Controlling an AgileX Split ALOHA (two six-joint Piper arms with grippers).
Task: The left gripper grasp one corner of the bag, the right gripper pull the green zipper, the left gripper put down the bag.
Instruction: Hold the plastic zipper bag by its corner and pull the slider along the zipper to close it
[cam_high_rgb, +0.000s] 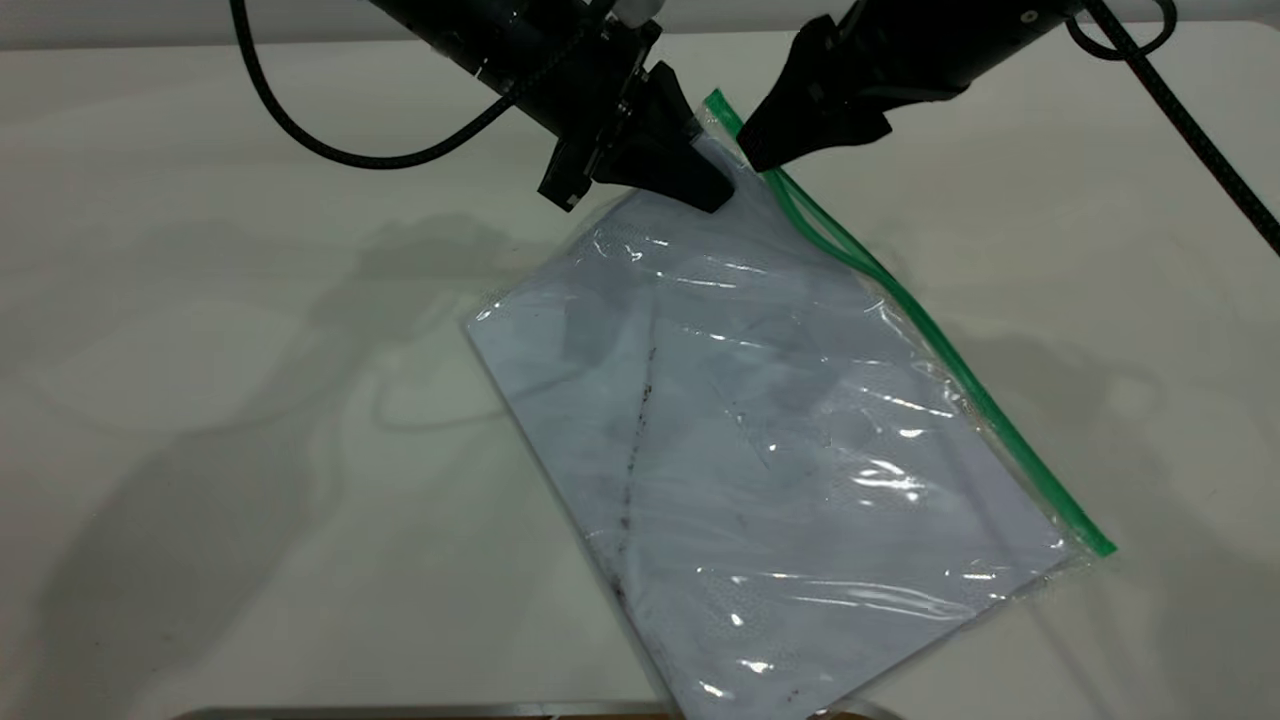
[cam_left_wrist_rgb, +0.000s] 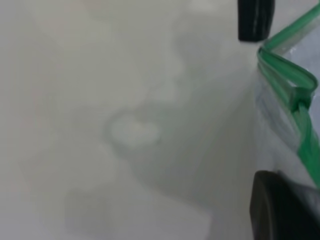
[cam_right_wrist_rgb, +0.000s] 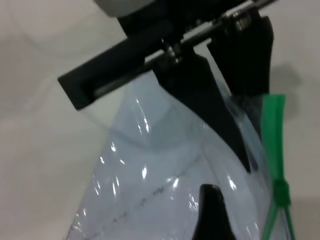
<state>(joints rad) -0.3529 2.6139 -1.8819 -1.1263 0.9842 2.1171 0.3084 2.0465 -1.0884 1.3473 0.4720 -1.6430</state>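
Note:
The clear bag (cam_high_rgb: 780, 430) with its white sheet lies slanted on the table, its far end raised. My left gripper (cam_high_rgb: 712, 188) is shut on the plastic at the corner of the bag (cam_high_rgb: 718, 105), just beside the end of the green zipper (cam_high_rgb: 960, 380). My right gripper (cam_high_rgb: 757, 155) hovers at the zipper close to that corner, open. In the right wrist view only one finger (cam_right_wrist_rgb: 212, 210) of that gripper shows, with the green slider tab (cam_right_wrist_rgb: 282, 192) beside it. The strip splits in two below the tab. The left wrist view shows the folded zipper (cam_left_wrist_rgb: 287, 75).
The pale table (cam_high_rgb: 200, 300) spreads out to the left and right of the bag. Black cables hang at the back left (cam_high_rgb: 300, 130) and back right (cam_high_rgb: 1200, 140). The metal rim of another object runs under the bag's near corner.

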